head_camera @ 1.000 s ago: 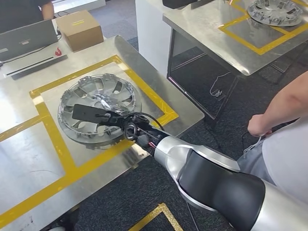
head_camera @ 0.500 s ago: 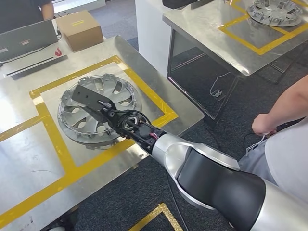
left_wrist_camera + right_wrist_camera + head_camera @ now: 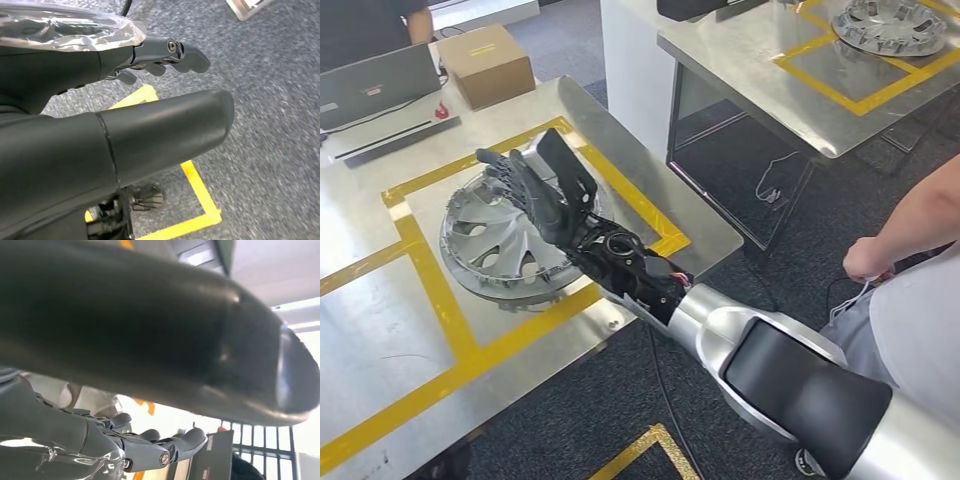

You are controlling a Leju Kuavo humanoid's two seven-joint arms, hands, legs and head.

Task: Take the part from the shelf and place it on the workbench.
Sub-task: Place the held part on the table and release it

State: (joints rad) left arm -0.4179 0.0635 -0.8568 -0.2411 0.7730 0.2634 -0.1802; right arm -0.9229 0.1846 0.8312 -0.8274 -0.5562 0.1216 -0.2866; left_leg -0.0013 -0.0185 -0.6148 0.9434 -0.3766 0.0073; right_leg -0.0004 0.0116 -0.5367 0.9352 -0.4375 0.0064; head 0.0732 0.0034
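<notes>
The part, a silver wheel cover [image 3: 497, 245], lies flat on the metal workbench [image 3: 380, 340] inside a yellow tape square. My right hand [image 3: 539, 195] hovers over its far right side with dark fingers spread and nothing in them. In the right wrist view the right hand [image 3: 151, 340] shows its thick thumb and straight fingers [image 3: 166, 452], which hold nothing. My left hand [image 3: 113, 125] hangs over grey carpet with its fingers [image 3: 181, 52] stretched out and nothing in it.
A cardboard box [image 3: 486, 62] and a laptop [image 3: 376, 80] sit at the back of the workbench. A second table [image 3: 788, 95] at the right carries another wheel cover [image 3: 891, 25]. A person's arm [image 3: 901, 225] reaches in from the right edge.
My right hand has turned and risen from lying low across the wheel cover, and its fingers now spread above it. The wheel cover has stayed in place.
</notes>
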